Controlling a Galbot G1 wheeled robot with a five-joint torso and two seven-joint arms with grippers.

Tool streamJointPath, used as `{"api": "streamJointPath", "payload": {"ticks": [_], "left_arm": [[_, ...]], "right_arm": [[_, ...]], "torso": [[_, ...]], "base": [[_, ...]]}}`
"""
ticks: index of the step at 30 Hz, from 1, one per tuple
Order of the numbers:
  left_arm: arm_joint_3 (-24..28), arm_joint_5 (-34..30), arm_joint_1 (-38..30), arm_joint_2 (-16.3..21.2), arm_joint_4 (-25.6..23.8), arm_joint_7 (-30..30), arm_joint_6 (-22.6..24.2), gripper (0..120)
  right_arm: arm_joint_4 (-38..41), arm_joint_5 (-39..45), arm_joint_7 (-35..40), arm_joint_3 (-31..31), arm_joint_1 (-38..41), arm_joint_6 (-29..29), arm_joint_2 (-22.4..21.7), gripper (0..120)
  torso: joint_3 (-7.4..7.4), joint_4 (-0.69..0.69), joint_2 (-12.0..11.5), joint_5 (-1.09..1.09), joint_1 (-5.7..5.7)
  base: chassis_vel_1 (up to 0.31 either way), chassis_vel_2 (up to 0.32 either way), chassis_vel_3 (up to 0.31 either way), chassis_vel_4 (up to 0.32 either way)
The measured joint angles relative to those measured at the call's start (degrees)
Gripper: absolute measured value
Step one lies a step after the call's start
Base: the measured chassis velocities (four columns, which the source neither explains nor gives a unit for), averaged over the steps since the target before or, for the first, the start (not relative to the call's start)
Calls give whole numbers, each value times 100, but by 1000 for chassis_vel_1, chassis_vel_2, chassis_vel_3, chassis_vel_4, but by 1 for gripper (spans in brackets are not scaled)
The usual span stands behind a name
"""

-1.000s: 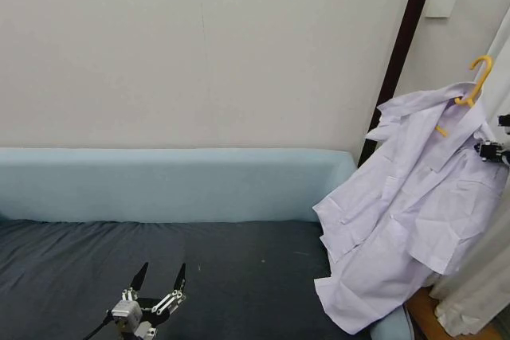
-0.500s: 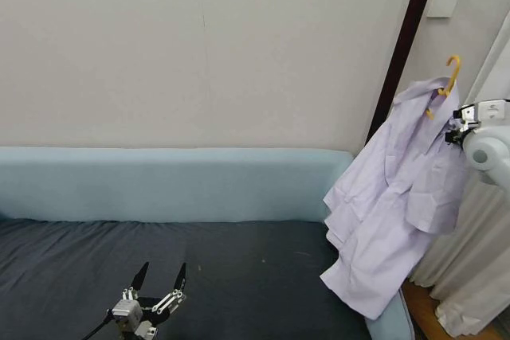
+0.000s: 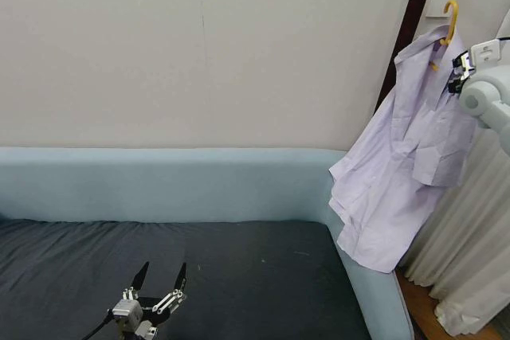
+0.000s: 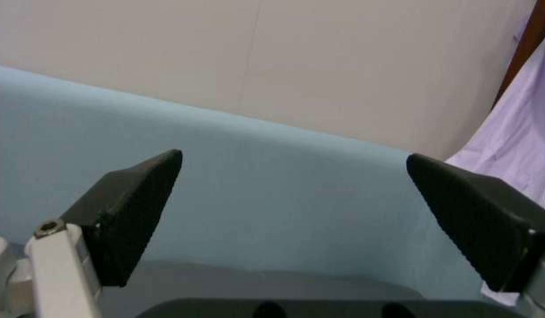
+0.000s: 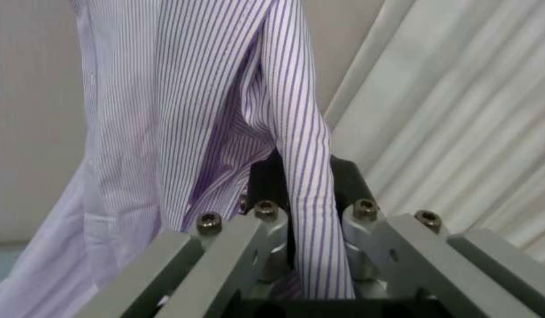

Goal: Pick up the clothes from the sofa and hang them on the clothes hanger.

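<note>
High at the right of the head view, beside the dark rack post (image 3: 405, 41): right gripper (image 3: 460, 71), at collar height of the shirt (image 3: 402, 161). Clenched on a fold of the shirt, as seen from the right wrist view: right gripper (image 5: 303, 182) with both fingers (image 5: 265, 182) pressed against a narrow band of purple-striped cloth (image 5: 211, 99) running down between them.

Position of the shirt: clear of the seat, suspended full length from a yellow hanger (image 3: 451, 18), with the hook protruding above the collar. Hook close to the rack post; engagement with the rack not determinable. Sleeves and front panels draped downward and toward the left. Lower hem level with the right end of the sofa (image 3: 159, 185); contact with the armrest not determinable. Pale pleated curtain (image 3: 470, 252) directly behind and to the right of the shirt, also behind the cloth in the right wrist view (image 5: 449, 132).

Low at the left of the head view, above the dark seat cushion (image 3: 239, 268): left gripper (image 3: 163, 270), idle. Released, fingers spread wide, nothing between them. Same state from the left wrist view: left gripper (image 4: 299, 199) facing the light-blue backrest, with an edge of the shirt (image 4: 511, 146) far off beyond one finger.
</note>
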Motion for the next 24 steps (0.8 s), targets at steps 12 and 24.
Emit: {"api": "streamJointPath", "payload": {"ticks": [12, 24], "left_arm": [[0, 0, -1, 0, 0, -1, 1, 100], [0, 0, -1, 1, 0, -2, 2, 100]], "right_arm": [[-1313, 1348, 453, -601, 1411, 0, 984, 4], [-2424, 2043, 831, -719, 1753, 0, 1696, 4]], "torso": [[0, 1, 0, -2, 0], [0, 1, 0, -1, 0]], "base": [[0, 0, 0, 0], [0, 0, 0, 0]]}}
